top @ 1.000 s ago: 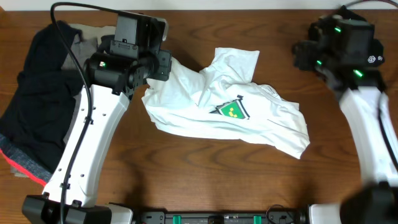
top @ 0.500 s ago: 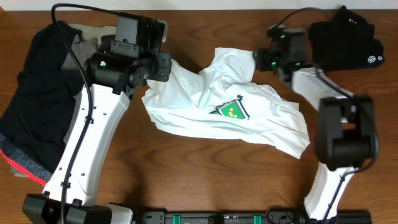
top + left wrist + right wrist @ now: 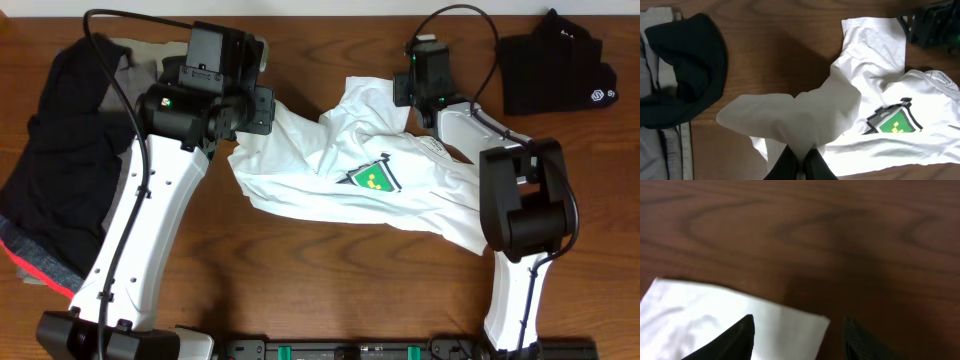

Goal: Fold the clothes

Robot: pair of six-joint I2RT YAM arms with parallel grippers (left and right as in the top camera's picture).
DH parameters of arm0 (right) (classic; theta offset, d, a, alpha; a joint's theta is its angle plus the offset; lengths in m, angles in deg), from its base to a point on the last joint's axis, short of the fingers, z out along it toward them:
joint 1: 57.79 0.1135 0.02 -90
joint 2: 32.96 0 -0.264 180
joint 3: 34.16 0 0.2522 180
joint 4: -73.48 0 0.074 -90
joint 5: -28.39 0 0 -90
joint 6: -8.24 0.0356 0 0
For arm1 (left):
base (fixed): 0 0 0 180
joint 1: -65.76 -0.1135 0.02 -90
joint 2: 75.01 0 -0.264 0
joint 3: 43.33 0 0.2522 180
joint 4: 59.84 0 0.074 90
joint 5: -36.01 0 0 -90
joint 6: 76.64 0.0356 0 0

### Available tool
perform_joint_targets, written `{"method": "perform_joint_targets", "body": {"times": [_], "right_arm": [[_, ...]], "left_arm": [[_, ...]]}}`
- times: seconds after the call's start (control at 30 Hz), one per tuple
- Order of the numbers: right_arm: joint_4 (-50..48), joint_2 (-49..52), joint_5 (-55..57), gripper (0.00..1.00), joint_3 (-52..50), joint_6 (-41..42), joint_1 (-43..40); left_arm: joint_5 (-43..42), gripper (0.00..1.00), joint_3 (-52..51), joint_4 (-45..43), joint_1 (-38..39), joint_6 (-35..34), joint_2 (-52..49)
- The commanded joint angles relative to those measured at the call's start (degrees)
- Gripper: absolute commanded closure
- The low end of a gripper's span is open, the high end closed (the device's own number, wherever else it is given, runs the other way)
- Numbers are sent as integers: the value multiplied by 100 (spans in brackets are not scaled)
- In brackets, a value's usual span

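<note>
White T-shirt (image 3: 290, 185) was judged limp and light; pinched by left jaws; sleeve corner (image 3: 790, 330) was suggested for spread right jaws.

No legible text anywhere. The large white cloth T-shirt (image 3: 300, 170) carries a green emblem (image 3: 372, 177) with black outline and yellow-green squares, no lettering. Its collar label (image 3: 943, 76) has dark print, too small to read. The folded black cloth garment (image 3: 545, 65) right of the T-shirt bears a small white logo (image 3: 600, 96), not readable.
</note>
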Motion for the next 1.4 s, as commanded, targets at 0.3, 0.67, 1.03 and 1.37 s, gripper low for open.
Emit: {"method": "perform_joint_targets", "body": {"times": [0.3,0.67,1.03,1.37], "right_arm": [[46,529,299,44,101,304,44],[-31,704,125,55,101,767,26],[109,933,-437,99,240,1158,-146],[2450,83,-868,99,1926,328,-636]], "left_arm": [[44,94,-114,17,-24,-33,-66],[46,94,-142,17,-26,-33,-66],[98,94,-142,-11,-26,-28,-66],[1311,94,-140,-481,-26,-31,-63]]}}
